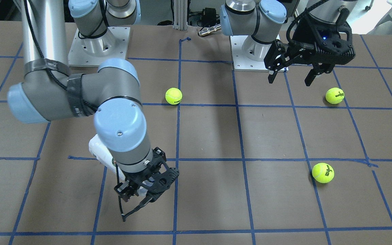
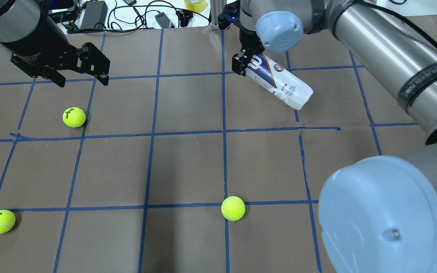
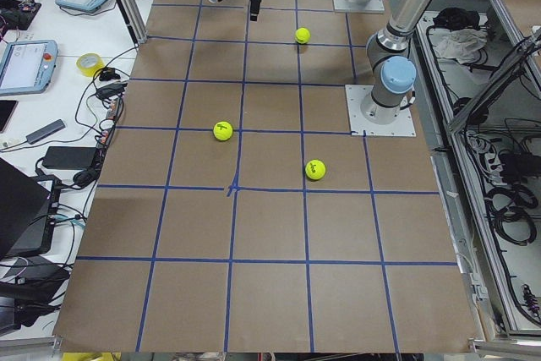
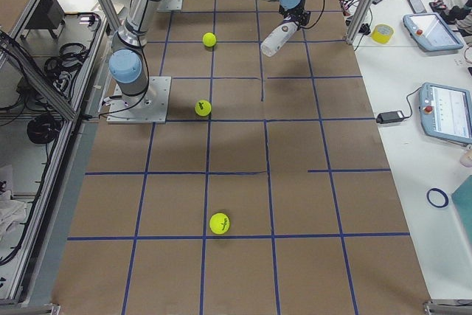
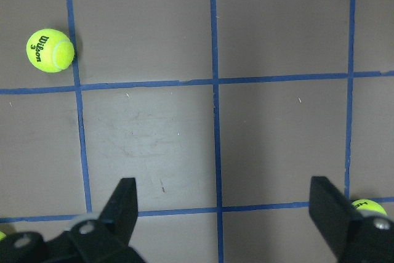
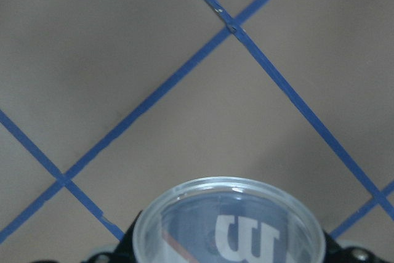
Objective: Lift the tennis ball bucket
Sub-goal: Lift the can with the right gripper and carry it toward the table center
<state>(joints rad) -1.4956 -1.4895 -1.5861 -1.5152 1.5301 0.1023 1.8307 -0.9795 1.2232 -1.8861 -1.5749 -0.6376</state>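
My right gripper (image 2: 244, 65) is shut on one end of the tennis ball bucket (image 2: 281, 82), a clear tube with a white and navy label and a large "W". The tube is held tilted, its free end pointing down towards the table. I cannot tell whether that end touches the table. In the front-facing view the wrist hides most of the tube (image 1: 99, 152). The right wrist view shows its round rim (image 6: 228, 223). It also shows in the right exterior view (image 4: 276, 38). My left gripper (image 2: 83, 80) is open and empty above the table, far from the tube; it also shows in the front-facing view (image 1: 289, 81).
Four yellow-green tennis balls lie on the brown, blue-taped table: one (image 2: 74, 117) near my left gripper, one (image 2: 0, 221) at the near left, one (image 2: 233, 208) in the near middle, one on the right. Cables and a tape roll (image 2: 195, 4) lie beyond the far edge.
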